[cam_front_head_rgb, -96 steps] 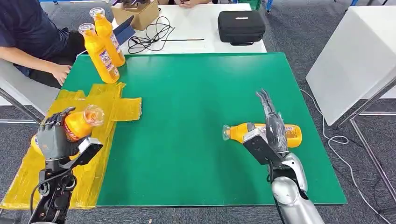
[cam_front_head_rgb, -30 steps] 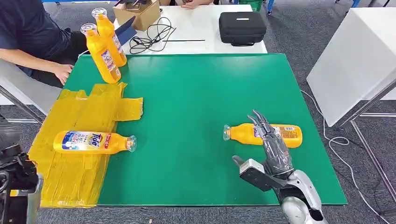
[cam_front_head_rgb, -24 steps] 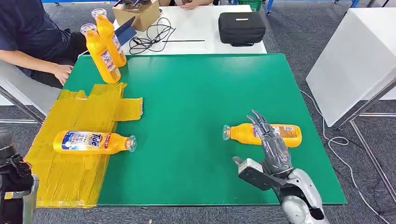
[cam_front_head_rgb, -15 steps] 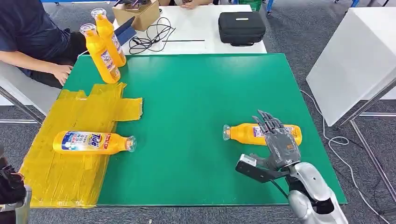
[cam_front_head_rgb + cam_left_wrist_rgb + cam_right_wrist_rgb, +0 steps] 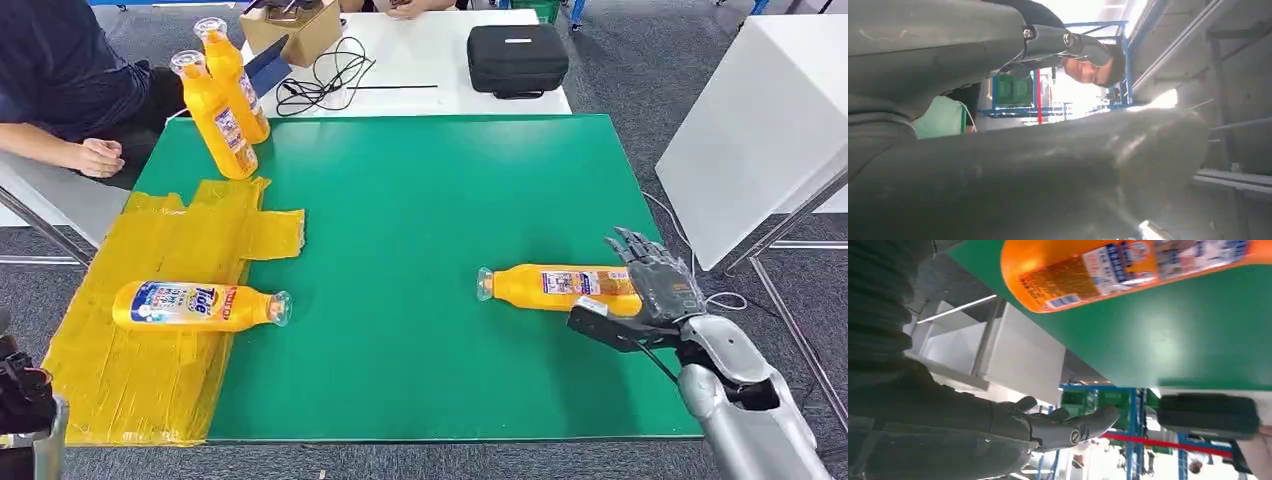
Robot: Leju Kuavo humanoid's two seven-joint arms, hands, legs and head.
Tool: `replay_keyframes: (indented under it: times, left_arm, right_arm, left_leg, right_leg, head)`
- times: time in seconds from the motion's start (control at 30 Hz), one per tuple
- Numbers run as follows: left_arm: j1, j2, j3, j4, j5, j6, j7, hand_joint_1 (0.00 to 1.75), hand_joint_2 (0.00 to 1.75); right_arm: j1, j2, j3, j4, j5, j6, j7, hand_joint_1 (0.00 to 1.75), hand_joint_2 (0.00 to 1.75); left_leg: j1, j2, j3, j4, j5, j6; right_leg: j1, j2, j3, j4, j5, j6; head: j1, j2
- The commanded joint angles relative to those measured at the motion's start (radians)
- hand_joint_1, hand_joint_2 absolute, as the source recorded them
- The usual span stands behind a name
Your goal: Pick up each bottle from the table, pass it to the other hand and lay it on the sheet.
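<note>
1. The bottle [image 5: 558, 287] to be picked up is seen lying on its side on the green table [image 5: 420, 200], its long axis running across the table, cap toward the sheet [image 5: 150, 370] and base beside the right hand [image 5: 655, 290].
2. The right hand is placed at the bottle's base end, just beside it; whether they touch cannot be told. It is much the nearer hand.
3. Its fingers are spread wide and nothing is held.
4. The left hand [image 5: 998, 175] is seen too close to judge; its state cannot be told.
5. Another bottle [image 5: 195, 305] is already laid on the sheet.

Base of the lying bottle [image 5: 560, 287] behind right hand [image 5: 655, 290]; left hand [image 5: 998, 170] a close dark blur.
</note>
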Motion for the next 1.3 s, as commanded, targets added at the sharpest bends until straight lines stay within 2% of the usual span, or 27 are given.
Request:
replay_keyframes:
  times: [0.03,0.27,0.43,0.53,0.7,1.0,1.07,1.2,1.3]
  left_arm:
    - [-0.068,-0.010,-0.023,0.114,0.000,0.002,-0.002,0.00,0.00]
    - [-0.083,-0.013,-0.026,0.126,0.000,0.002,-0.002,0.00,0.00]
    - [-0.082,-0.017,-0.024,0.129,-0.005,0.014,-0.007,0.00,0.00]
    - [-0.068,-0.013,-0.016,0.128,-0.002,0.017,-0.011,0.00,0.00]
    - [-0.091,-0.005,-0.026,0.154,0.006,0.015,-0.010,0.00,0.00]
    - [-0.093,-0.005,-0.026,0.150,0.014,0.015,-0.013,0.00,0.00]
    - [-0.099,-0.010,-0.022,0.148,0.014,0.016,-0.013,0.00,0.00]
    - [-0.111,-0.010,-0.016,0.150,0.019,0.020,-0.014,0.00,0.00]
    - [-0.134,-0.004,-0.021,0.174,0.021,0.020,-0.016,0.00,0.00]
  right_arm:
    - [-0.103,-0.005,0.037,0.181,-0.009,0.009,0.007,0.00,1.75]
    - [-0.119,-0.009,0.041,0.220,-0.030,0.012,0.003,0.00,1.75]
    - [-0.186,0.031,0.080,0.342,-0.034,0.006,-0.022,0.00,1.75]
    - [-0.272,0.090,0.128,0.471,-0.025,-0.015,-0.035,0.00,1.75]
    - [-0.336,0.116,0.187,0.569,-0.005,-0.022,-0.024,0.00,1.75]
    - [-0.371,0.134,0.225,0.635,0.023,-0.032,-0.012,0.00,1.75]
    - [-0.400,0.145,0.260,0.684,0.050,-0.030,-0.002,0.00,1.75]
    - [-0.452,0.171,0.307,0.778,0.075,-0.008,0.000,0.00,1.75]
    - [-0.467,0.174,0.372,0.883,0.107,0.064,0.032,0.00,1.75]
  left_leg:
    - [0.000,0.000,0.002,-0.001,0.000,0.000]
    - [0.000,0.001,0.004,-0.001,-0.001,0.000]
    - [0.000,0.002,0.004,-0.001,-0.001,0.000]
    - [0.000,0.005,0.004,-0.002,-0.001,0.000]
    - [0.000,0.004,0.005,-0.001,-0.001,0.000]
    - [0.000,0.001,0.001,-0.001,0.000,0.000]
    - [0.001,0.003,0.005,0.000,-0.002,0.000]
    - [0.000,0.003,0.001,0.000,0.000,0.000]
    - [0.001,0.004,0.005,0.000,-0.001,0.000]
  right_leg:
    - [0.000,-0.001,0.003,-0.001,0.000,0.001]
    - [0.000,-0.001,0.005,-0.002,-0.001,0.002]
    - [0.000,0.000,0.004,-0.001,0.000,0.002]
    - [0.000,0.004,0.003,-0.002,0.001,0.001]
    - [0.000,0.002,0.004,-0.001,0.000,0.001]
    - [0.000,0.000,0.001,0.000,0.000,0.001]
    - [0.001,0.000,0.006,-0.001,-0.001,0.003]
    - [0.000,0.001,0.001,0.000,0.000,0.001]
    - [0.001,0.001,0.004,0.000,-0.001,0.002]
  head:
    - [0.000,0.000]
    - [0.000,0.000]
    - [0.000,0.000]
    - [0.000,0.000]
    - [0.000,0.000]
    - [0.000,0.000]
    - [0.000,0.000]
    - [0.000,0.000]
    - [0.000,0.000]
